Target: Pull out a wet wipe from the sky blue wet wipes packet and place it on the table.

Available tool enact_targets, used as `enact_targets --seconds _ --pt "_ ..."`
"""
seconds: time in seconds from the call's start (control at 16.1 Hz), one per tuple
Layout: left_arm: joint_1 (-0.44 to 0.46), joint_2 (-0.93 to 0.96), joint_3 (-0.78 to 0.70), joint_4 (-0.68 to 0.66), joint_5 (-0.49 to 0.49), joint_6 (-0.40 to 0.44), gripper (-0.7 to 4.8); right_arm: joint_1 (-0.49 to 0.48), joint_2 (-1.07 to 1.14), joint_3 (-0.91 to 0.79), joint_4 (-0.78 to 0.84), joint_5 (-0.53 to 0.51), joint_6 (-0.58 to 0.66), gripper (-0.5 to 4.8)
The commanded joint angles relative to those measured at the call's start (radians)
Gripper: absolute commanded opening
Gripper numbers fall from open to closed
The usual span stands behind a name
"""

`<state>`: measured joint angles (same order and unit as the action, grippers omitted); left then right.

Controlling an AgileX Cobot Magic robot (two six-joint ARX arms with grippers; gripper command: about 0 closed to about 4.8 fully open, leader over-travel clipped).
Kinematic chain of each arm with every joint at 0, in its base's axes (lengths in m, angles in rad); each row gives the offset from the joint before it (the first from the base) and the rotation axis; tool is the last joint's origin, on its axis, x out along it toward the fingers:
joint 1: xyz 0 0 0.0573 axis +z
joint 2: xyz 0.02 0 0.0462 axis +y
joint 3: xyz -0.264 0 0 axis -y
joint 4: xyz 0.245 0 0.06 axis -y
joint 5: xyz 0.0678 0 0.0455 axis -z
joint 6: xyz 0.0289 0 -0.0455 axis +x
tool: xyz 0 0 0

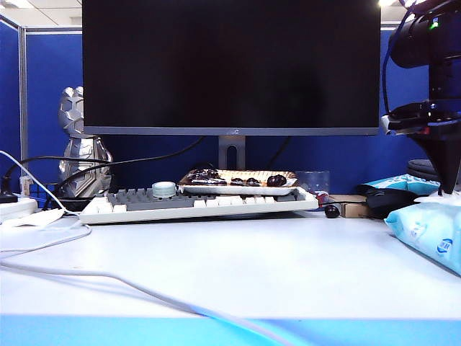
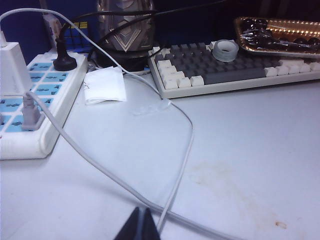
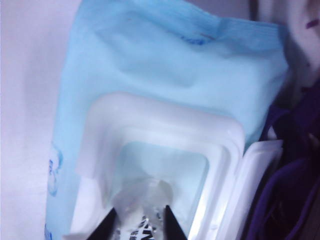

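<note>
Right gripper (image 3: 139, 220) is down in the open flip lid of the sky blue wet wipes packet (image 3: 165, 65) at the table's (image 1: 238, 267) right edge, fingers either side of the crumpled white wet wipe (image 3: 142, 195) poking up; can't tell if they're pinching it. Only the right wrist view shows that opening. Left gripper (image 2: 141, 227) hangs over the cable (image 2: 185, 150) on the left, tips together.

A large dark monitor (image 1: 230, 65) on a grey stand (image 1: 232, 153) fills the middle of the scene, with blue partition walls (image 1: 50, 86) behind it and ceiling lights glowing above its 2 upper corners. Below the monitor lie a grey-and-white keyboard (image 1: 198, 203) and a patterned tray (image 1: 238, 180). Left of the monitor stands a silver figurine (image 1: 75, 140), with a white power strip (image 2: 30, 107) and pale cables (image 2: 115, 175) near it.
</note>
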<state>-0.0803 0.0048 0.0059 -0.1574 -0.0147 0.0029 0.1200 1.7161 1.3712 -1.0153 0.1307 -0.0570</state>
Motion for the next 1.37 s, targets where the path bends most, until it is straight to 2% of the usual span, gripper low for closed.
enact_targets --seconds 0.06,0.12,0.19,0.69,1.0,1.06,1.18,1.37 --pt "0.000 -0.003 0.000 -0.013 0.000 -0.003 -0.03 0.001 -0.006 0.006 -0.006 -0.002 -0.018 0.73" --pt "0.000 -0.003 0.000 -0.013 0.000 -0.003 -0.03 0.001 -0.006 0.006 -0.006 -0.002 -0.023 0.19" --pt "0.000 -0.003 0.000 -0.013 0.000 -0.003 -0.03 0.001 -0.006 0.006 -0.005 -0.002 -0.023 -0.01" --pt "0.000 -0.003 0.000 -0.013 0.000 -0.003 -0.03 0.001 -0.029 0.013 0.003 -0.002 -0.023 -0.01" --pt "0.000 -0.003 0.000 -0.013 0.000 -0.003 -0.03 0.001 -0.069 0.083 -0.006 -0.024 -0.022 0.00" --pt "0.000 -0.003 0.000 -0.013 0.000 -0.003 -0.03 0.001 -0.068 0.082 -0.007 -0.043 -0.022 0.18" --pt "0.000 -0.003 0.000 -0.013 0.000 -0.003 -0.03 0.001 -0.064 0.082 -0.006 -0.059 -0.023 1.45" --pt "0.000 -0.003 0.000 -0.013 0.000 -0.003 -0.03 0.001 -0.055 0.082 0.027 -0.065 -0.022 1.54"
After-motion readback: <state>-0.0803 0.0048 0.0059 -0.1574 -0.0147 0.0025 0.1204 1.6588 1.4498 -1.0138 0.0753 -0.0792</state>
